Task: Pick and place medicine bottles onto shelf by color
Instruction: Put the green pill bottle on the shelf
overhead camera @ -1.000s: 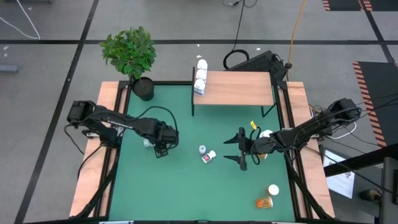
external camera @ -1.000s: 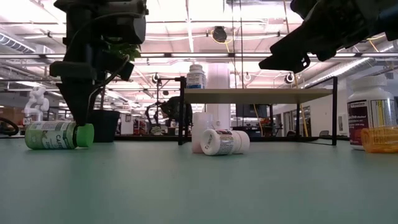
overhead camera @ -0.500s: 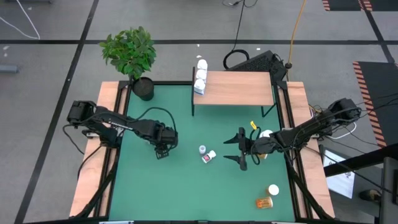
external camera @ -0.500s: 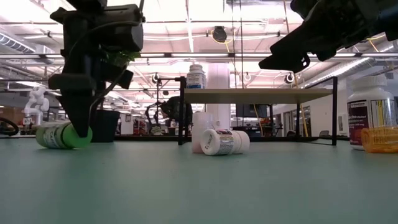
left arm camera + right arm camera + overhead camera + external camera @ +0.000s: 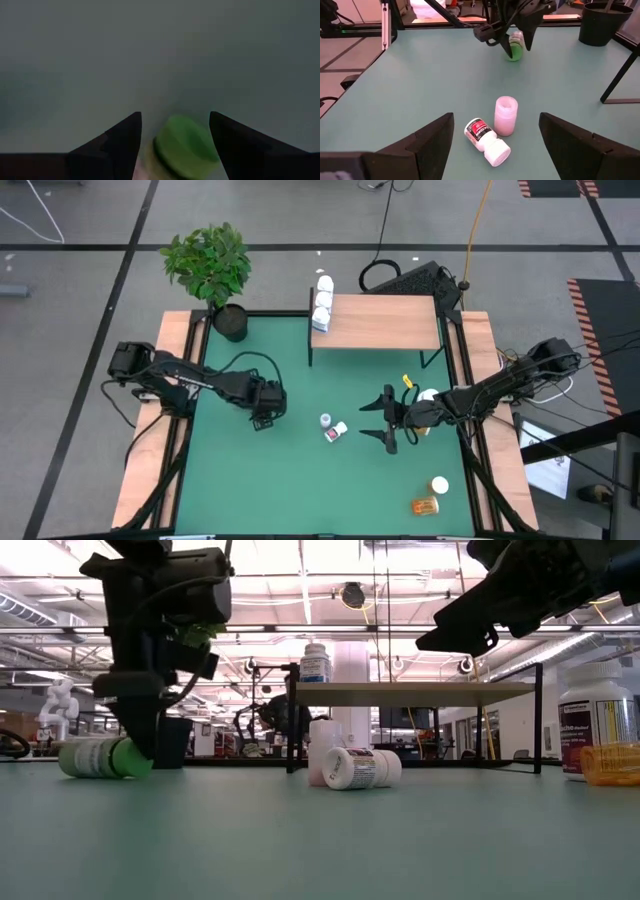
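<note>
Left tool (image 5: 262, 418): low over the green tabletop (image 5: 300, 480) toward nine o'clock; its fingers stand either side of the green-capped bottle (image 5: 104, 757), which lies on its side; whether they press on it I cannot tell; from overhead the bottle is hidden beneath the arm
Right tool (image 5: 384, 420): raised toward three o'clock, fingers spread wide, nothing between them
Middle bottles: a white bottle (image 5: 505, 115) upright; a labelled white bottle (image 5: 487, 140) lying just beside it; both apart from either tool
Shelf (image 5: 385, 321): at twelve o'clock; three white bottles (image 5: 322, 302) in a row at its left end; top bare otherwise
Near five o'clock: one white bottle (image 5: 439, 485), one amber bottle (image 5: 425, 505) lying down; cut off at the edge in the low view
Behind the right arm: a white bottle (image 5: 428, 395), half hidden
Plant pot (image 5: 231, 322): eleven o'clock corner
</note>
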Controlling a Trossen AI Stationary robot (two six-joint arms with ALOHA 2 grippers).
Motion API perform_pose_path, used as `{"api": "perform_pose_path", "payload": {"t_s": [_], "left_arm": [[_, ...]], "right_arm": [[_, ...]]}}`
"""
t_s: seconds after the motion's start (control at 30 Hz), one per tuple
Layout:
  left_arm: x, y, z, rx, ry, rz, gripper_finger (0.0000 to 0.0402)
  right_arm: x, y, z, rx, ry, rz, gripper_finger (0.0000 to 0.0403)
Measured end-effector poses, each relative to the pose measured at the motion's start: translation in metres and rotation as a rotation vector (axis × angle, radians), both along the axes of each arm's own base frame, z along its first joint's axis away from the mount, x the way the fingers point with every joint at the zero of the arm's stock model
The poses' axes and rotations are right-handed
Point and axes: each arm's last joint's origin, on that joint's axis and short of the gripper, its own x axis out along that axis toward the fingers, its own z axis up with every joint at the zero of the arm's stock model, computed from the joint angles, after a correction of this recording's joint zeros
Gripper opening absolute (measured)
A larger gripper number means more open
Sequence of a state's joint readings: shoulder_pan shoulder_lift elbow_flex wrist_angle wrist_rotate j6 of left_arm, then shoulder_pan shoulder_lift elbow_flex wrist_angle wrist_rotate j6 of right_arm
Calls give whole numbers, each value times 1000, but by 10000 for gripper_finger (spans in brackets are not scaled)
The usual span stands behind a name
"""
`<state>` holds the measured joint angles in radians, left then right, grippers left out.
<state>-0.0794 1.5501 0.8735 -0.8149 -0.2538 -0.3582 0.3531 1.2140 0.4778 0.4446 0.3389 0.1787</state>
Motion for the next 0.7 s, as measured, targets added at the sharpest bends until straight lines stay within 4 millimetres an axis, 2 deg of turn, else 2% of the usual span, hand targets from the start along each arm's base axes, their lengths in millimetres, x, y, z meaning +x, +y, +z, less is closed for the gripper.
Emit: {"api": "perform_pose_path", "payload": {"t_s": [0.17, 0.33, 0.43, 0.53, 0.7], "left_arm": [[11, 4, 13, 8, -55, 2, 247], [19, 20, 28, 29, -69, -1, 296], [13, 33, 28, 31, 7, 10, 333], [0, 46, 20, 16, 120, 0, 362], [-16, 68, 8, -27, 204, 30, 382]], "right_arm": [[0, 0, 0, 0, 0, 0, 286], [0, 0, 0, 3, 0, 0, 286], [0, 0, 0, 18, 0, -5, 286], [0, 0, -1, 17, 6, -1, 287], [-1, 0, -1, 15, 13, 0, 287]]}}
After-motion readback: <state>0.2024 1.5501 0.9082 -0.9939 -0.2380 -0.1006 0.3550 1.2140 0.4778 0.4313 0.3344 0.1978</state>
